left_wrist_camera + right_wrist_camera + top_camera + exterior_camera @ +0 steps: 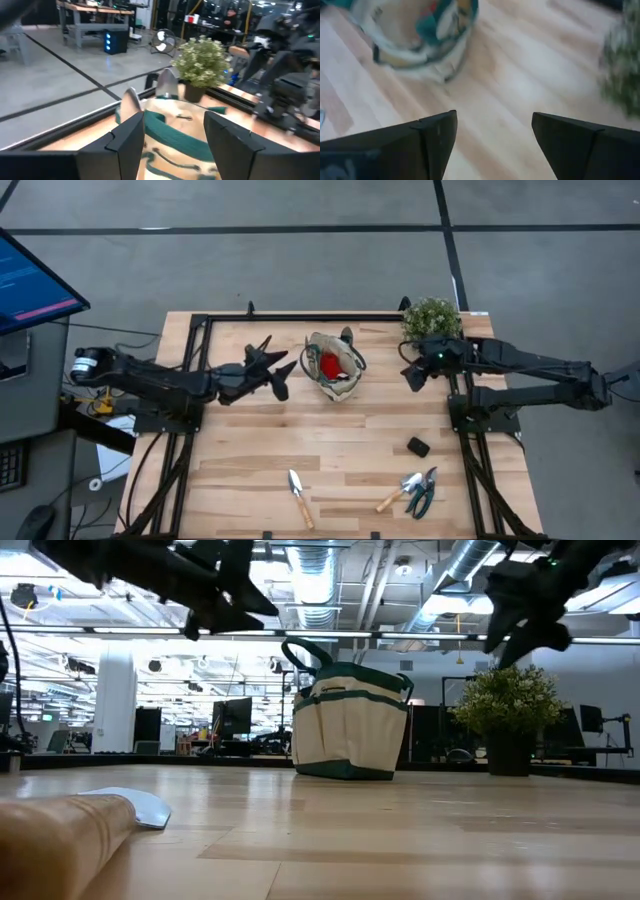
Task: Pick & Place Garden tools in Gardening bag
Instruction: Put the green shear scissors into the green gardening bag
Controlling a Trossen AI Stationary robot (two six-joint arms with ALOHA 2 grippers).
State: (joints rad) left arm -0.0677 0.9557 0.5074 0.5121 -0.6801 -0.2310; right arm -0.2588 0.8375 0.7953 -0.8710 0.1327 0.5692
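Your left gripper (283,370) spread empty beside the gardening bag (335,368), your right gripper (411,370) spread, trowel (299,497) on table.

Two dark, near-black jointed arms, slim links swelling at bulky joints; left pincer (268,366) with pointed, angular black fingers (131,136), flat matte faces and hard edges; right pincer (412,372) equally black and blocky, a small green light glowing on its wrist housing.
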